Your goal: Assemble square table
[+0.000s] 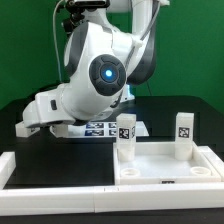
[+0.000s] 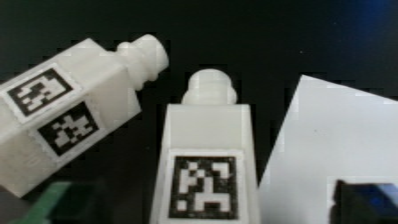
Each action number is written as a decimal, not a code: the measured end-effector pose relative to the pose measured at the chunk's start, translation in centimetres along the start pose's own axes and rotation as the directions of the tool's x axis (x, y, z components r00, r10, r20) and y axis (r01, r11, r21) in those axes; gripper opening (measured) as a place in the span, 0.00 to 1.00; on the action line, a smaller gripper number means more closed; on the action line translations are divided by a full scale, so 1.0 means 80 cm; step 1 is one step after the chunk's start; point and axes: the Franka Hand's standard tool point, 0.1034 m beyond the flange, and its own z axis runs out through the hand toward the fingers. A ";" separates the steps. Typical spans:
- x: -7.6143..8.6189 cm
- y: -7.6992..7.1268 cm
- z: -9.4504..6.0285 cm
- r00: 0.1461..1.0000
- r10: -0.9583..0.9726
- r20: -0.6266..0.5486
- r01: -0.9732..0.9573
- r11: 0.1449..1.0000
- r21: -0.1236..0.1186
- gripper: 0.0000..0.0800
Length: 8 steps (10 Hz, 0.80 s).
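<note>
The gripper (image 2: pixel 210 203) is wide open and holds nothing. One leg (image 2: pixel 210 140) lies flat between its fingers (image 2: pixel 54 203) (not touching them). A second leg (image 2: pixel 80 100) lies just beside it, and the slab (image 2: pixel 338 125) is near.
</note>
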 end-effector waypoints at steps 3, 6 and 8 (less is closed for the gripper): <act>0.000 0.000 0.000 1.000 0.000 0.000 0.000 1.000 0.000 0.36; 0.000 0.000 0.000 1.000 0.000 0.000 0.000 1.000 0.000 0.36; 0.000 0.000 0.000 1.000 0.000 0.000 0.000 1.000 0.000 0.36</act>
